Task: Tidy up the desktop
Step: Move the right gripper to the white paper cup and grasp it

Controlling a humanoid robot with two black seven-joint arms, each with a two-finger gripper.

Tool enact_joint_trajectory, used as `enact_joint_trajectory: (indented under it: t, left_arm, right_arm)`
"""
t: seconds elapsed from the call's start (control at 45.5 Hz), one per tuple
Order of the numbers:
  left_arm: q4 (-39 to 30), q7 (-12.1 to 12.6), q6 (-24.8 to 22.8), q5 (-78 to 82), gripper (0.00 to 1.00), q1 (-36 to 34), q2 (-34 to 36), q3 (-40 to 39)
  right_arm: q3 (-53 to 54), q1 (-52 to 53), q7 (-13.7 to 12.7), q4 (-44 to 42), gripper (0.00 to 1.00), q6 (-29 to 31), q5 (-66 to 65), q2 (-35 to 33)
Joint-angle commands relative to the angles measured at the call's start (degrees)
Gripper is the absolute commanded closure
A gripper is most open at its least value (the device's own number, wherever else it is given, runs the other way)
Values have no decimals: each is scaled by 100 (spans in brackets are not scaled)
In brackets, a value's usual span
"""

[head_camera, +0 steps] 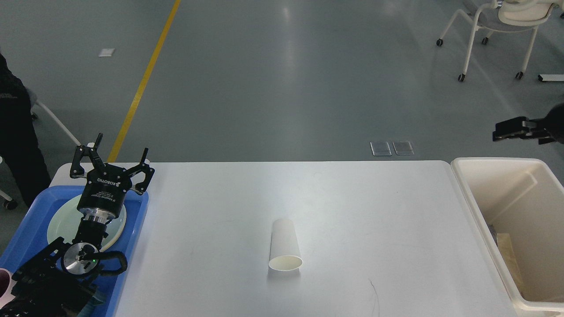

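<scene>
The white desktop (352,207) fills the middle of the head view. A white paper cup (285,248) lies on its side near the centre, its mouth toward me. My left gripper (121,147) is open and empty, held above the far end of the blue tray (24,220), apart from the cup. My right gripper (500,130) shows as a dark shape at the right edge, above the far rim of the cream bin (467,193). Nothing shows in it, and its fingers cannot be told apart.
A pale green plate (59,226) lies in the blue tray under my left arm. The bin holds some brownish paper (506,253) low inside. A dark-clothed person (17,145) stands at the far left. A wheeled chair (498,35) stands at the back right.
</scene>
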Motion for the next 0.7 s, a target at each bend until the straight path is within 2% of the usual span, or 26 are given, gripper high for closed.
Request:
enact_joint_trajectory:
  t: [0.0, 0.132, 0.307, 0.417, 0.549, 0.615, 0.681]
  left_arm:
    - [2, 0, -2, 0, 0, 0, 1, 0]
    - [2, 0, 7, 0, 0, 0, 1, 0]
    - [2, 0, 7, 0, 0, 0, 1, 0]
    - [2, 0, 7, 0, 0, 0, 1, 0]
    - [2, 0, 7, 0, 0, 0, 1, 0]
    - [2, 0, -2, 0, 0, 0, 1, 0]
    - [2, 0, 7, 0, 0, 0, 1, 0]
  right_arm:
    - [911, 2510, 18, 1791, 0, 1835, 57, -101]
    - [2090, 2864, -70, 2188, 0, 1835, 57, -277]
    - [1986, 2724, -123, 2162, 0, 1835, 49, 48]
    - [1933, 2145, -123, 2153, 0, 1819, 49, 320]
    - [1951, 1179, -158, 2021, 0, 468, 84, 1101]
    - [1942, 555, -351, 1697, 0, -288, 276, 1707]
    - [1994, -122, -641, 1162, 0, -711, 776, 2261]
